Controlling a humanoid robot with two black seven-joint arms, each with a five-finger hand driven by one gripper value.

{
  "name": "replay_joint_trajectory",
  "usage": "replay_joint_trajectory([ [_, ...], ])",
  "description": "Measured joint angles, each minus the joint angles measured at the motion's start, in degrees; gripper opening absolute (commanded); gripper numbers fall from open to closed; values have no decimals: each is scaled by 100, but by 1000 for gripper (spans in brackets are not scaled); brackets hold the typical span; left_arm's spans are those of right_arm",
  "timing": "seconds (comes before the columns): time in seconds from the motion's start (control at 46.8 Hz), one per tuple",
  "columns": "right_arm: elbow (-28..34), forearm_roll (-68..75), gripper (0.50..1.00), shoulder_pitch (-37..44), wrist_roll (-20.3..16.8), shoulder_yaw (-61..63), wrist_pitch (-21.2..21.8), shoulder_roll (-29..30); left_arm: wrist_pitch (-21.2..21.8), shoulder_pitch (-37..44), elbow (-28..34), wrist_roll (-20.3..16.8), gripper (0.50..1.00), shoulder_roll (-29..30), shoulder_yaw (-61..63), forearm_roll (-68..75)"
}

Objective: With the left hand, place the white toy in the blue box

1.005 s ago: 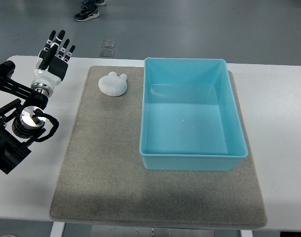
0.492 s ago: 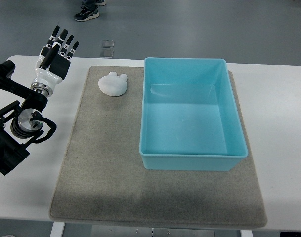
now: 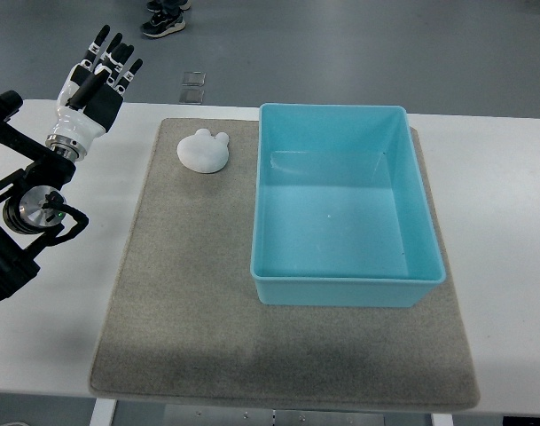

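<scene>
A small white toy (image 3: 203, 150) with two ears lies on the grey mat (image 3: 190, 293) at its far left corner, just left of the blue box (image 3: 345, 206). The blue box is open and holds nothing. My left hand (image 3: 99, 74) is raised over the table's far left corner, well left of the toy and apart from it. Its fingers (image 3: 119, 59) are spread and hold nothing. The right arm is out of view.
The white table (image 3: 509, 240) carries the mat and box. A person's dark shoe (image 3: 164, 21) shows on the grey floor beyond the table's far edge. Two small clear squares (image 3: 192, 86) lie on the floor behind the mat.
My left hand has lifted and drifted a little toward the far left. The toy and box have not moved.
</scene>
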Motion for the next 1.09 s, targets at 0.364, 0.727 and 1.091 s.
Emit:
replay_joint_trajectory([
  [0.364,0,0,936,0,0,0,0,0,423,-145,-18,6,988,239,67,3987],
  [0.727,0,0,936,0,0,0,1,0,1181,-406,-334,-15,994,637,70,6965],
  [1.091,0,0,936,0,0,0,1,0,1494,-400,-461,-61,981,643,78,8764],
])
